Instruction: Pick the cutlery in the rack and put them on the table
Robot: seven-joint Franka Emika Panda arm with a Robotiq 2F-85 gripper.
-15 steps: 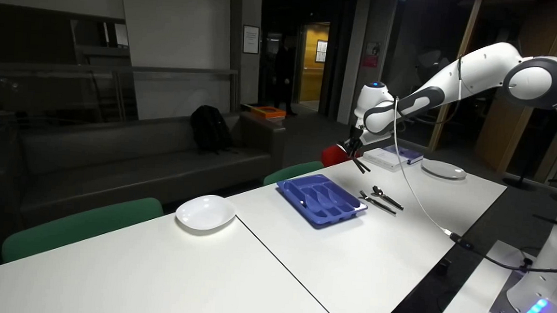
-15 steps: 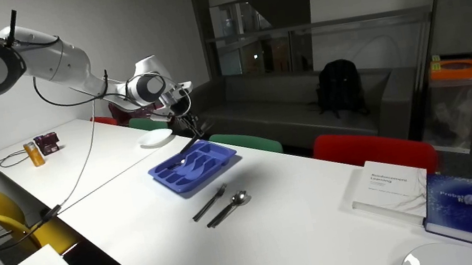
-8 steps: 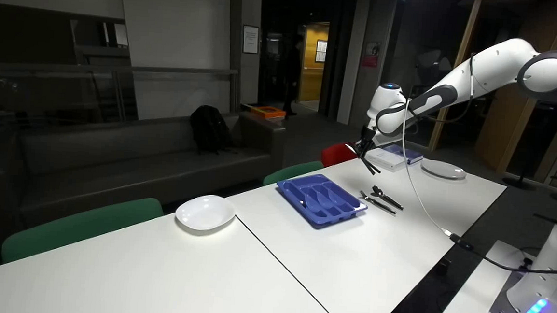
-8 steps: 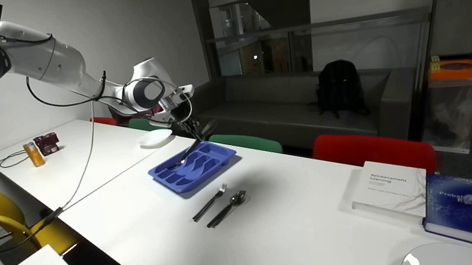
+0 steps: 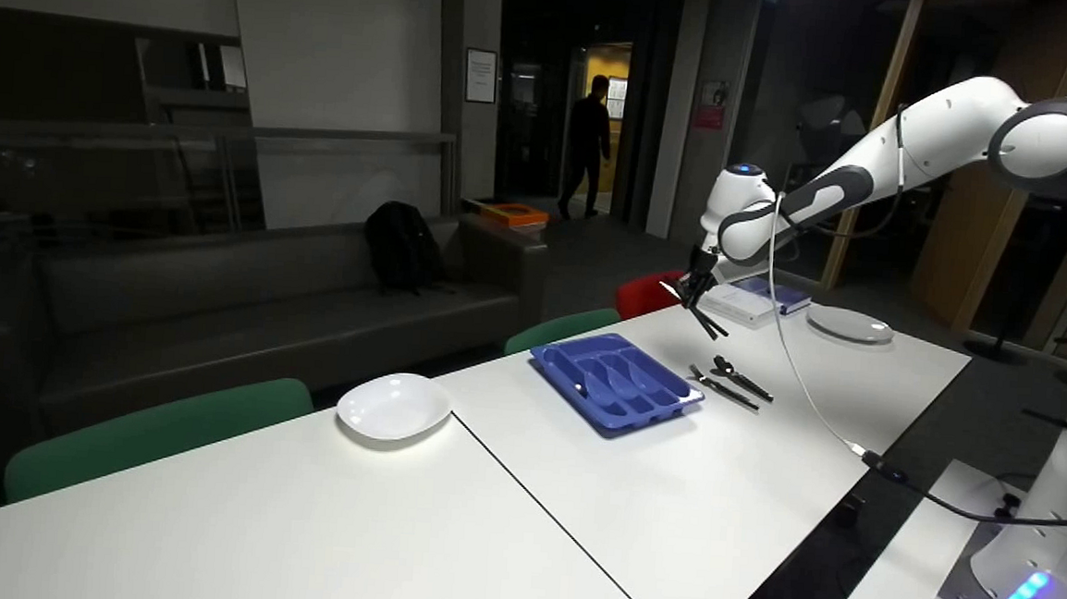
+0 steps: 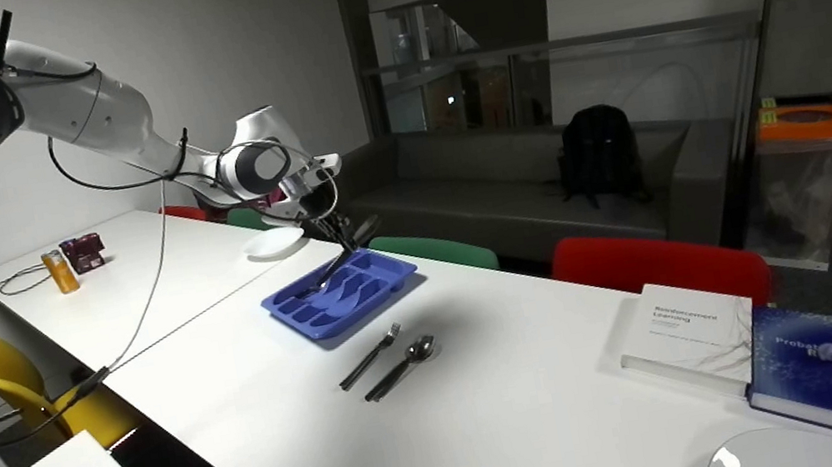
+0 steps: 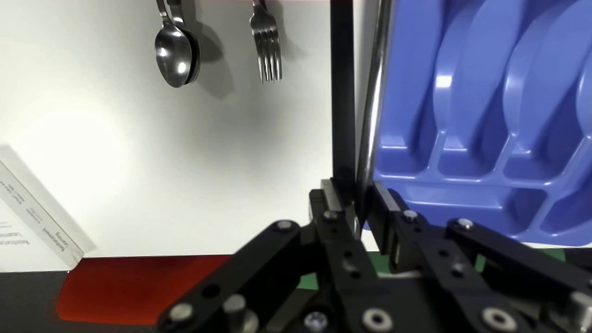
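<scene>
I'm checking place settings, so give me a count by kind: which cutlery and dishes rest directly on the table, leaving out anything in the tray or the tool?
Spoons: 2
Fork: 1
Dishes: 2
Total: 5

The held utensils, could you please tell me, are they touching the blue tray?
Apart: in an exterior view, white tabletop shows as a clear gap between the held utensils and the blue tray.

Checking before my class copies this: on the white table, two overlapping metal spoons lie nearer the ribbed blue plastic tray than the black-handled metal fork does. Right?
No: the fork lies nearer the tray, the spoons farther off, as the wrist view shows. The rest stands.
</scene>
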